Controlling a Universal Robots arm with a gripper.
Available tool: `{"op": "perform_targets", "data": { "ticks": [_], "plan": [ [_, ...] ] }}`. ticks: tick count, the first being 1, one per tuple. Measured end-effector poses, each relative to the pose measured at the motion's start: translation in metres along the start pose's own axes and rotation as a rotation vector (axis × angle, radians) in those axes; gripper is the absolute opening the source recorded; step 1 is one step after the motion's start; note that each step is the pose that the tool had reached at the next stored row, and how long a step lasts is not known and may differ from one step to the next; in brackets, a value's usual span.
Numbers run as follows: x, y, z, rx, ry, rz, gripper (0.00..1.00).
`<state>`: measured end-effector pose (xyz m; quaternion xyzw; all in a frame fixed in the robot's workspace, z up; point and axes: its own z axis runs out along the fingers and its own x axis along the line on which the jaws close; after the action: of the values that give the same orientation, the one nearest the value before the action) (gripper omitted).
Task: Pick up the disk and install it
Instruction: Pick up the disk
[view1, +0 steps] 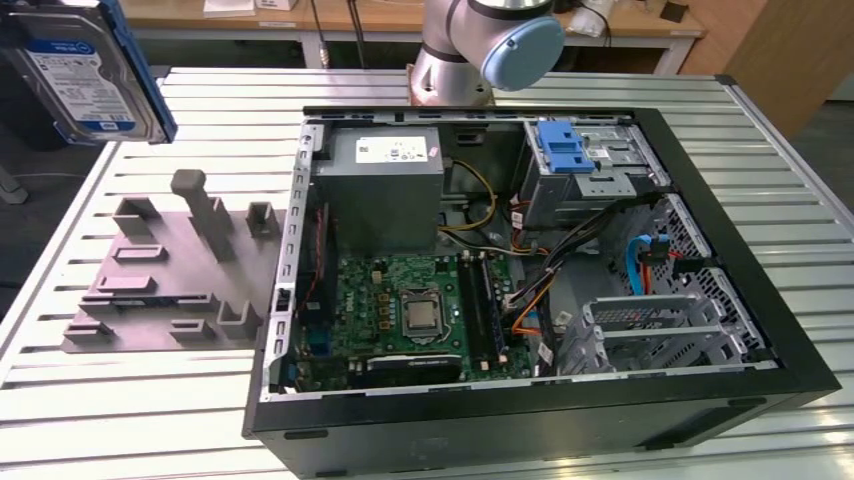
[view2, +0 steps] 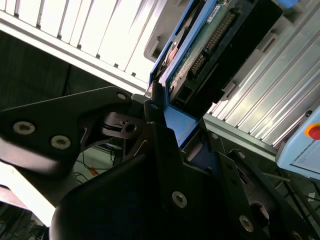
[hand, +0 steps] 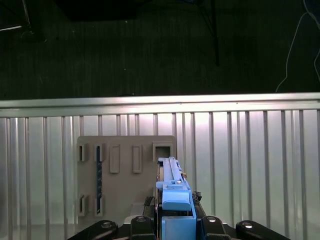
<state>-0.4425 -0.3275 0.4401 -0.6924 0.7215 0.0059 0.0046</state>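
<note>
Disk (view1: 83, 68), a flat silver hard drive with a white-and-blue label and blue plastic rails: held clear of everything at the exterior view's upper left, label face toward that camera, well apart from the case. My gripper (view2: 177, 127) is clamped on it by the blue-railed end; in the first wrist view the disk (hand: 172, 192) sits edge-on between the black fingers, above the grey moulded holding fixture (hand: 125, 175). Judgement: pick-up done, install not done; I am in the carry. The open black tower case (view1: 694, 400) lies on its side, and its grey metal drive cage with a blue tab (view1: 567, 150) is at the far corner. Any approach calls for a firm hold on the rails, the disk squared to the bay, and clearance over the case wall and loose cables. The slatted aluminium surface (view1: 134, 420) carries both fixture and case. Beyond it are wooden benches (view1: 360, 15) and dark floor.
</note>
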Motion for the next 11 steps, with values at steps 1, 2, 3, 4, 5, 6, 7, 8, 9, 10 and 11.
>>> {"op": "perform_targets", "data": {
  "ticks": [1, 2, 3, 4, 5, 6, 7, 8, 9, 10, 11],
  "plan": [
    [0.0, 0.0, -0.0003, 0.0, 0.0, 0.0, 0.37],
    [0.0, 0.0, -0.0005, 0.0, 0.0001, 0.0, 0.37],
    [0.0, 0.0, -0.0008, -0.0001, 0.0, 0.0, 0.37],
    [0.0, 0.0, -0.001, 0.0, 0.0, 0.0, 0.37],
    [0.0, 0.0, -0.0012, 0.0, 0.0001, 0.0, 0.37],
    [0.0, 0.0, -0.0014, 0.0, 0.0, 0.0, 0.37],
    [0.0, 0.0, -0.0016, 0.0, 0.0, 0.0, 0.37],
    [0.0, 0.0, -0.002, -0.0001, 0.0001, 0.0, 0.37],
    [0.0, 0.0, -0.0023, -0.0001, 0.0001, 0.0, 0.37],
    [-0.0001, 0.0, -0.0026, -0.0001, 0.0001, 0.0, 0.37],
    [-0.0001, 0.0, -0.003, -0.0001, 0.0001, 0.0, 0.37]
  ]
}}
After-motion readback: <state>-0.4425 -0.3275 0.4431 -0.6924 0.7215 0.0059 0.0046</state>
